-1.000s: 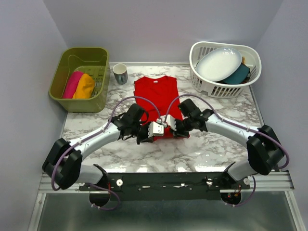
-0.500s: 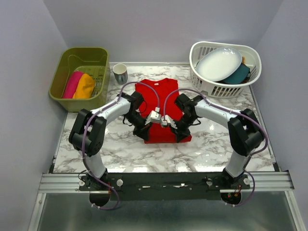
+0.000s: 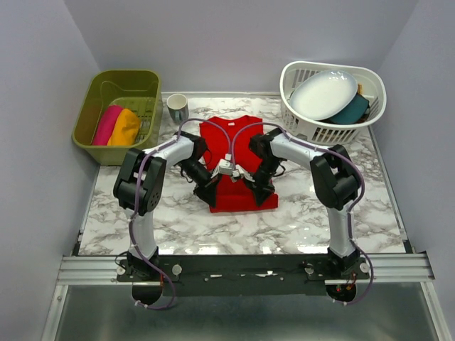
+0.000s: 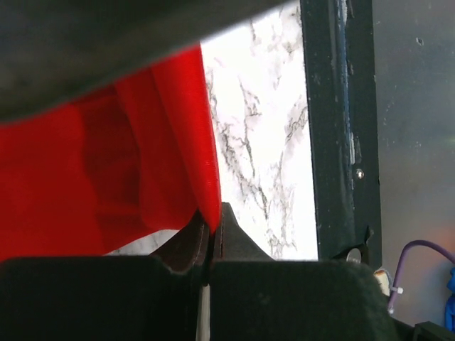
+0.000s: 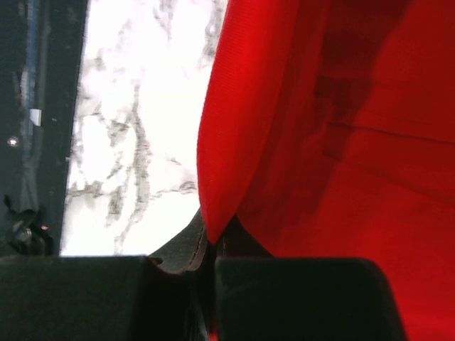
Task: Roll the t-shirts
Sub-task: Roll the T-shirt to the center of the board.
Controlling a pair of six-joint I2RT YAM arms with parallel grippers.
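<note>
Top view: the red t-shirt [image 3: 238, 136] lies mid-frame on the marble table [image 3: 298, 220], its lower edge raised by the left gripper [image 3: 211, 193] and right gripper [image 3: 257, 190].

Left wrist view: jaws clenched on a thin red fold.

Right wrist view: jaws likewise pinching the hem.

The cloth looks light and limp and will probably sag, so holding it by the corners suits it.
</note>
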